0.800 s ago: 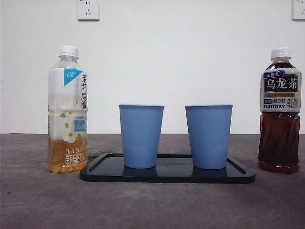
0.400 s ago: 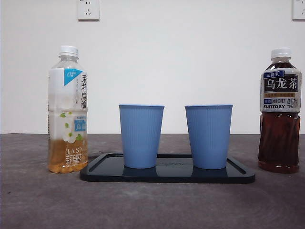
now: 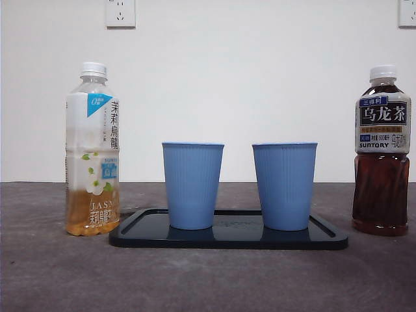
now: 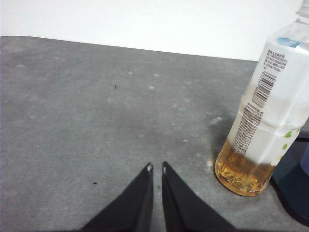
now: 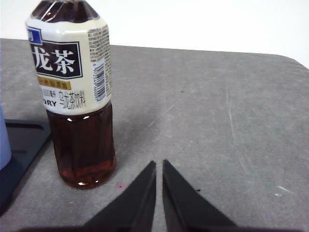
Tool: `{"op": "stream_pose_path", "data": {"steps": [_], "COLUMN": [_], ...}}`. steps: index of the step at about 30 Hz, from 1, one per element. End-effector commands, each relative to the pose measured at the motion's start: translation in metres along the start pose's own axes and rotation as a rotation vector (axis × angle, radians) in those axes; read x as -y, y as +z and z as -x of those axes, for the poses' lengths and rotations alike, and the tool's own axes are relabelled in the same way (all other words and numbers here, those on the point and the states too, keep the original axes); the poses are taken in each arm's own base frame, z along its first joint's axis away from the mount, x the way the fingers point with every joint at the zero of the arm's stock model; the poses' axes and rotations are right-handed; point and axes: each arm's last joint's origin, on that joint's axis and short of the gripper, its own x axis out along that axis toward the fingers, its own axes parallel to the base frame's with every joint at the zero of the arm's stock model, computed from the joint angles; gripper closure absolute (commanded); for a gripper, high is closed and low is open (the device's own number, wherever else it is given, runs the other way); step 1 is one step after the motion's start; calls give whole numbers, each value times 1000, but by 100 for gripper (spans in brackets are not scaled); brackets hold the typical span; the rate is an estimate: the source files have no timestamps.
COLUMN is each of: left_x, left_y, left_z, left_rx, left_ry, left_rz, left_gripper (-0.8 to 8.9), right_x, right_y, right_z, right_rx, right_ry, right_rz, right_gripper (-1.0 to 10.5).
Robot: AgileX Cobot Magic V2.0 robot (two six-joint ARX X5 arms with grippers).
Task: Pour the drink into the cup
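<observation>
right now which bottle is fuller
The dark oolong tea bottle by the right hand; the pale jasmine tea bottle holds only a little.

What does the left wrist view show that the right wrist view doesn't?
Only the left wrist view shows the jasmine tea bottle, about a quarter full of pale amber tea, standing upright beside the left gripper, whose jaws are nearly together and hold nothing. Only the right wrist view shows the oolong bottle, dark and nearly full, upright beside the right gripper, also nearly shut and holding nothing. Both show the grey table, the white wall and an edge of the black tray.
</observation>
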Motion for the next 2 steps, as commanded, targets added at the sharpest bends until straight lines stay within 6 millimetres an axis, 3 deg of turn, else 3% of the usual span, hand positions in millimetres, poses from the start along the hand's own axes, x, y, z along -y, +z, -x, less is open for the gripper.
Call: {"op": "stream_pose_path", "data": {"steps": [1, 2], "left_x": [-1, -1], "left_y": [-7, -7], "left_z": [-2, -2], "left_rx": [-21, -21], "left_ry": [5, 5], "left_rz": [-15, -15], "left_gripper": [785, 785], "right_x": [0, 0], "right_y": [-1, -1], "right_z": [-1, -1], "right_rx": [2, 2], "right_ry": [0, 0], "right_rz": [7, 7], "right_gripper": [928, 928]}}
